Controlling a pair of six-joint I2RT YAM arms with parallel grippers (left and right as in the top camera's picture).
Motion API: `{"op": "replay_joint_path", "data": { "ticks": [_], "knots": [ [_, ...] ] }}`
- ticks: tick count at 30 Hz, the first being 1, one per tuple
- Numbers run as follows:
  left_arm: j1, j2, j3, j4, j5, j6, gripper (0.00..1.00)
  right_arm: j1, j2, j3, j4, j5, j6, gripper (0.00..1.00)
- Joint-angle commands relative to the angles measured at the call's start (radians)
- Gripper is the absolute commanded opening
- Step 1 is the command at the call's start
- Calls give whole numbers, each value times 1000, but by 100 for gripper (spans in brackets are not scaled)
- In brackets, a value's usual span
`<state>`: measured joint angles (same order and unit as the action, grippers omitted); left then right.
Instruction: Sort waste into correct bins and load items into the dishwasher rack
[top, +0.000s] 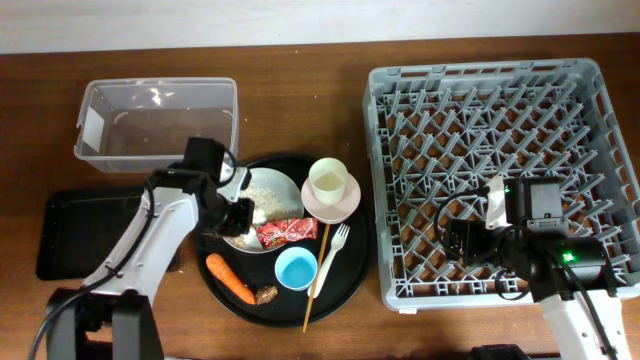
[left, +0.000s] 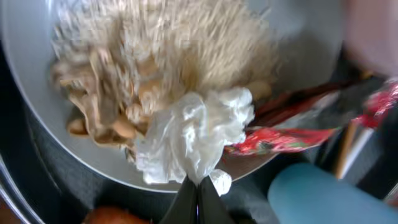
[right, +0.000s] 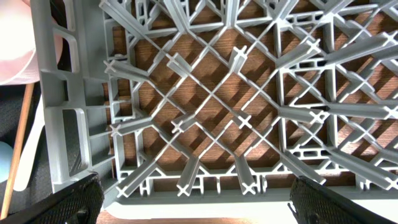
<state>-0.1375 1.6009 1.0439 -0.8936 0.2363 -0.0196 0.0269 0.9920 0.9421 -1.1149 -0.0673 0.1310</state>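
Left tool (left: 199, 198) pinched shut on crumpled paper (left: 193, 140) at rim of plate (left: 34, 118); thin corner grip may slip, dragging rice crumbs (left: 186, 56) off. Right tool (right: 196, 202) gapes wide, idle.

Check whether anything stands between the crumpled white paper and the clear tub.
Nothing visible does. The left hand is shut on the paper over the plate; the tub stands open-topped beside the round tray, with no lid.

Carried directly by the wooden table (top: 300, 80) are a clear tub (top: 160, 84), a shallow black tray (top: 80, 235), a round black tray (top: 352, 262) and the grey rack (top: 480, 70).
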Motion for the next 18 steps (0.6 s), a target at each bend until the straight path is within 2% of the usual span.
{"op": "replay_joint_path", "data": {
  "ticks": [1, 3, 5, 8, 13, 14, 15, 16, 17, 18],
  "knots": [
    [-4, 5, 194, -40, 3, 5, 1, 4, -3, 18, 3, 16, 6, 99],
    [-3, 5, 276, -32, -4, 5, 1, 4, -3, 18, 3, 16, 6, 99],
    [-4, 5, 354, 34, -156, 5, 0, 4, -3, 18, 3, 16, 6, 99],
    [3, 11, 357, 181, -346, 5, 1, 4, -3, 18, 3, 16, 6, 99],
    [49, 95, 357, 302, -368, 5, 2, 4, -3, 18, 3, 16, 6, 99],
    [54, 127, 357, 323, -369, 5, 6, 4, -3, 18, 3, 16, 6, 99],
    [63, 164, 357, 354, -368, 5, 29, 4, -3, 18, 2, 16, 6, 99],
    [68, 188, 357, 385, -367, 5, 30, 4, -3, 18, 3, 16, 6, 99],
    [69, 200, 357, 405, -364, 5, 38, 4, -3, 18, 3, 16, 6, 99],
    [69, 200, 357, 413, -364, 5, 54, 4, -3, 18, 2, 16, 6, 99]
  ]
}}
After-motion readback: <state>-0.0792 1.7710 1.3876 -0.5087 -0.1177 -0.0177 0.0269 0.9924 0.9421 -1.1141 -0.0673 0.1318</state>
